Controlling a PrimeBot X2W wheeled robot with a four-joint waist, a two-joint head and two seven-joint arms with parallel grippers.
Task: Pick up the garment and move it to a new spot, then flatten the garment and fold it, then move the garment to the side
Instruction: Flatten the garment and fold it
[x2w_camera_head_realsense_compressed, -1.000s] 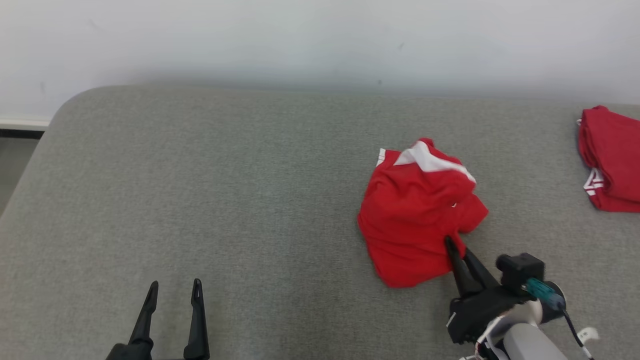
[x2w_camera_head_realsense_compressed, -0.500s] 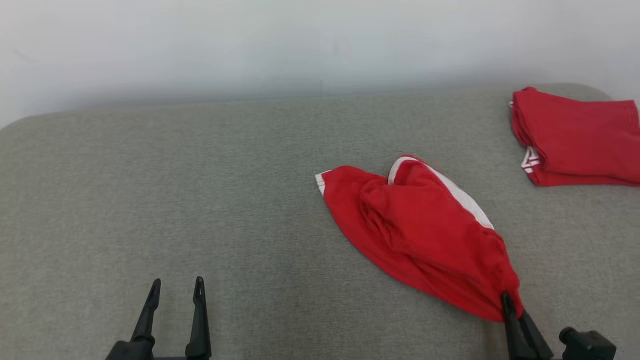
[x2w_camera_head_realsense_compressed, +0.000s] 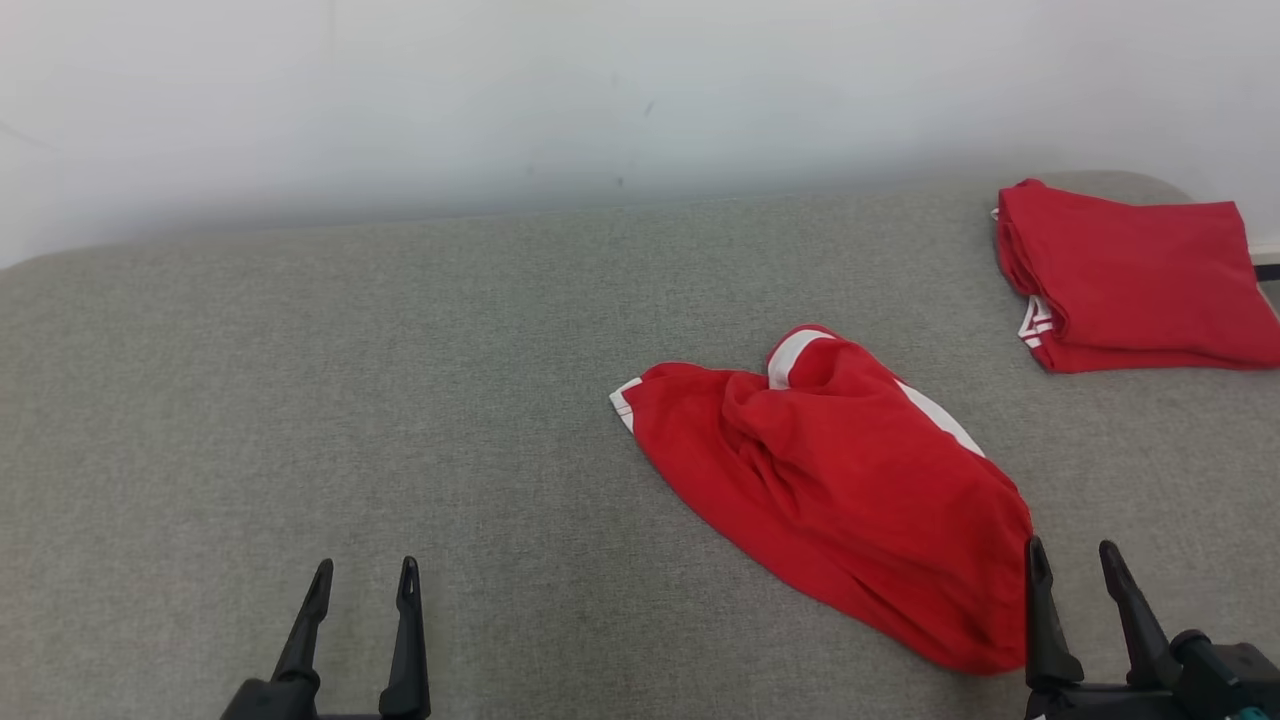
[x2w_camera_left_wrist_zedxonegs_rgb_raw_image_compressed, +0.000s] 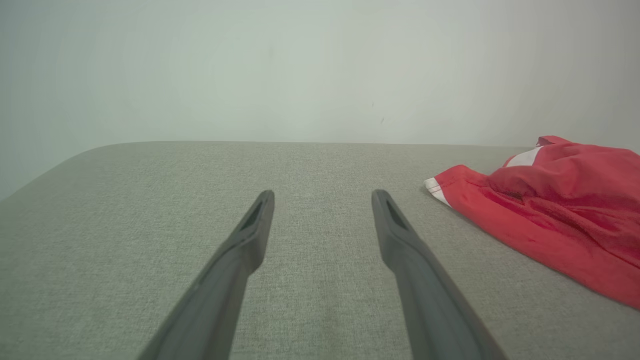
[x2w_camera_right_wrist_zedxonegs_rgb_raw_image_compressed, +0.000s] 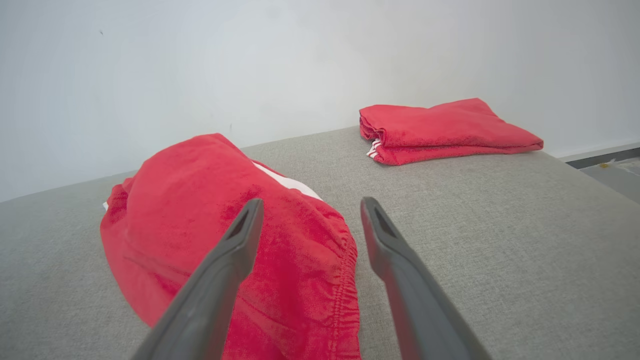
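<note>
A crumpled red garment (x2w_camera_head_realsense_compressed: 840, 480) with white stripes lies bunched on the grey padded table (x2w_camera_head_realsense_compressed: 300, 400), right of centre; its elastic waistband edge points toward the near right. It also shows as a red heap (x2w_camera_right_wrist_zedxonegs_rgb_raw_image_compressed: 225, 235) in the right wrist view and at the right edge (x2w_camera_left_wrist_zedxonegs_rgb_raw_image_compressed: 560, 210) of the left wrist view. My right gripper (x2w_camera_head_realsense_compressed: 1072, 560) is open at the lower right, just beside the garment's near end, holding nothing. Far to the left, my left gripper (x2w_camera_head_realsense_compressed: 365, 582) stands open over bare table.
A second red garment (x2w_camera_head_realsense_compressed: 1130, 275), neatly folded, rests at the table's far right corner, also seen in the right wrist view (x2w_camera_right_wrist_zedxonegs_rgb_raw_image_compressed: 445, 130). A white wall (x2w_camera_head_realsense_compressed: 600, 90) runs behind the table. The table's right edge drops to floor (x2w_camera_right_wrist_zedxonegs_rgb_raw_image_compressed: 610, 170).
The right gripper dragged the garment toward the near right, stretching it out, then let go and opened. The head camera also swung right, bringing the folded garment further into view.
</note>
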